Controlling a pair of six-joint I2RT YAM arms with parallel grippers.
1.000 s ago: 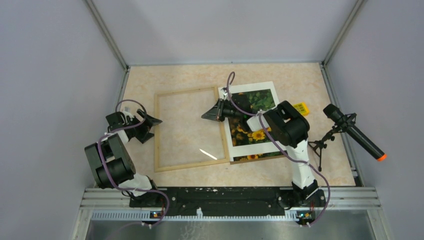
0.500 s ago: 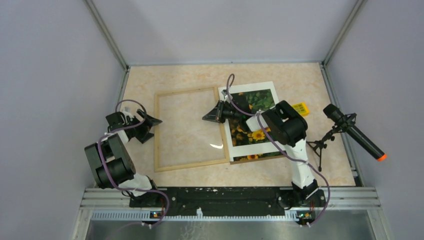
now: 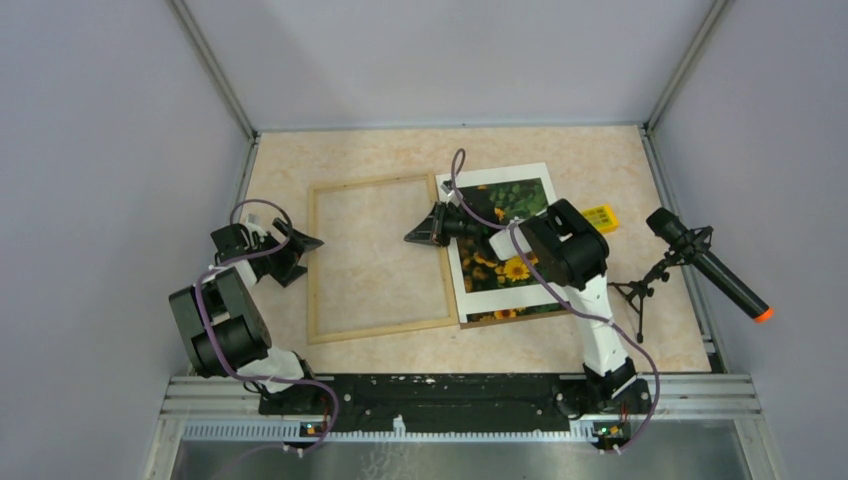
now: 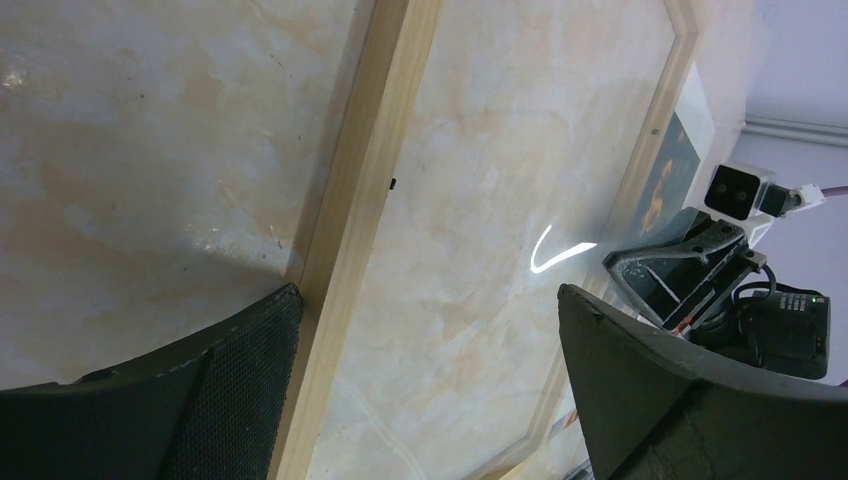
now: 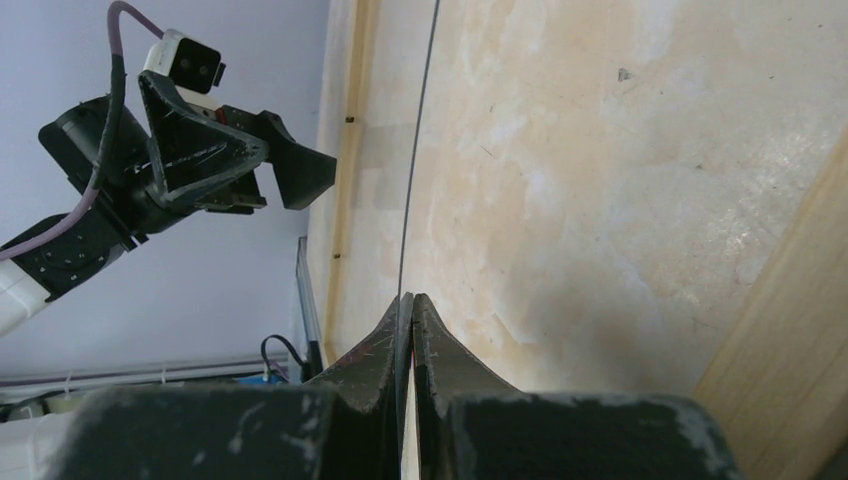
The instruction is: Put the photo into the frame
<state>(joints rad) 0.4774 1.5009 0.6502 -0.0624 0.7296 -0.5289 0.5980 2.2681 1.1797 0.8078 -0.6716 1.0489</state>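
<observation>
Right gripper (image 3: 410, 235) is pressed together, and the wrist view shows why: a hairline dark edge runs straight out from between its fingertips, which reads as a thin clear pane (image 5: 421, 120) pinched edge-on above the frame (image 3: 375, 183), toward the middle of the frame's 3 o'clock side. Over at the frame's 9 o'clock side, the left gripper (image 3: 292, 250) hangs with its jaws spread wide, straddling the light wooden rail without touching it. The photo (image 3: 520, 198), sunflowers on dark leaves, lies flat on the table just beside the frame at its 3 o'clock, not yet in the opening and partly hidden under the right arm. Now, handling: that print looks light and floppy, likely to sag or crease if lifted by one corner, and lying flat it offers no lip to grab. A free edge is the place to take it, probably the 12 o'clock edge, which lies clear of the arm, with a shallow pinch and a low carry. The pane is the fragile one here: slick, stiff and nearly invisible, so the pinch has to stay firm. The frame itself should be rigid and light, and may skate if nudged.
</observation>
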